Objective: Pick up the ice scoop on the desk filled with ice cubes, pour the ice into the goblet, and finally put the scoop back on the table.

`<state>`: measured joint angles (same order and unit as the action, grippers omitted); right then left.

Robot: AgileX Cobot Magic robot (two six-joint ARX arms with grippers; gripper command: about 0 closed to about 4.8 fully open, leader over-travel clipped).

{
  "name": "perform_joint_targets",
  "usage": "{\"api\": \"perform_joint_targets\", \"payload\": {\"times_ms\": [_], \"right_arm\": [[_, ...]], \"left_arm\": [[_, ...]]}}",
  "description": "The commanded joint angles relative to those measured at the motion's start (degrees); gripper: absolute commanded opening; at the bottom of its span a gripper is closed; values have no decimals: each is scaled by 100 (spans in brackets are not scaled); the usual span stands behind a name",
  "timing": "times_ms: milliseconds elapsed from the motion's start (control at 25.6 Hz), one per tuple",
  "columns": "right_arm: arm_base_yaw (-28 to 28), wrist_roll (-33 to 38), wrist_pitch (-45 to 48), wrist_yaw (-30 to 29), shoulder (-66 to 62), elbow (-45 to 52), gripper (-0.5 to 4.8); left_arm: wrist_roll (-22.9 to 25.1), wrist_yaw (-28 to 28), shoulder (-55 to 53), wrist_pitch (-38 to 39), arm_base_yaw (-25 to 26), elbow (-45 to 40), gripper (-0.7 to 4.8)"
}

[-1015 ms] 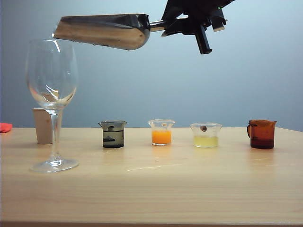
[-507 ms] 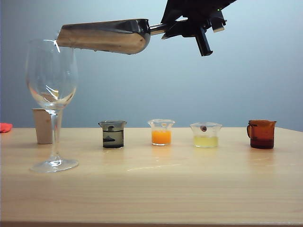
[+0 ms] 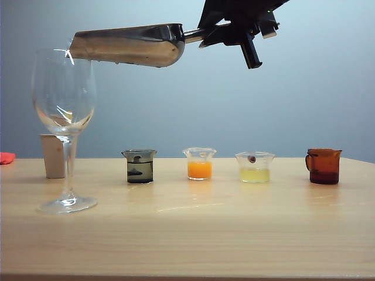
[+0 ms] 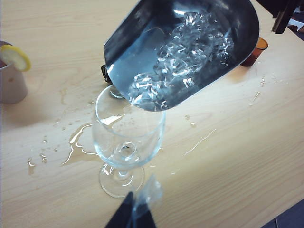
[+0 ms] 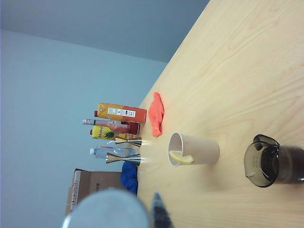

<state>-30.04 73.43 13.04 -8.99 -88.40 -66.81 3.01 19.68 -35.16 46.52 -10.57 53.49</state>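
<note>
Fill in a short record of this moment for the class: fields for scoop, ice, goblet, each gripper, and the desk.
scoop: ice scoop held high, lip over the goblet's rim
ice: ice cubes inside the scoop; none seen in the goblet
goblet: goblet upright on the desk, bowl looks empty
right gripper: right gripper shut on the scoop's handle
left gripper: left gripper high above the desk; state unclear
desk: desk wet, puddle by the goblet

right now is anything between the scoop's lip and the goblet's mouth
Nothing visible. The right gripper holds the ice scoop by its handle, its lip over the goblet rim, with only open air below. The ice cubes sit in the scoop; the beakers stand off to the side.
</note>
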Motion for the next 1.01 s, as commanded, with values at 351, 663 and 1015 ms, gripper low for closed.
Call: {"api": "perform_joint_targets", "payload": {"times_ms": [351, 663, 1015], "right_arm": [[-9, -446, 17, 46, 48, -350, -6], [-11, -472, 50, 59, 48, -350, -6], [-83, -627, 90, 149, 48, -350, -6]], "left_arm": [[0, 0, 13, -26, -2, 22, -5], [0, 0, 13, -24, -2, 22, -5], [0, -2, 13, -15, -2, 22, -5]]}}
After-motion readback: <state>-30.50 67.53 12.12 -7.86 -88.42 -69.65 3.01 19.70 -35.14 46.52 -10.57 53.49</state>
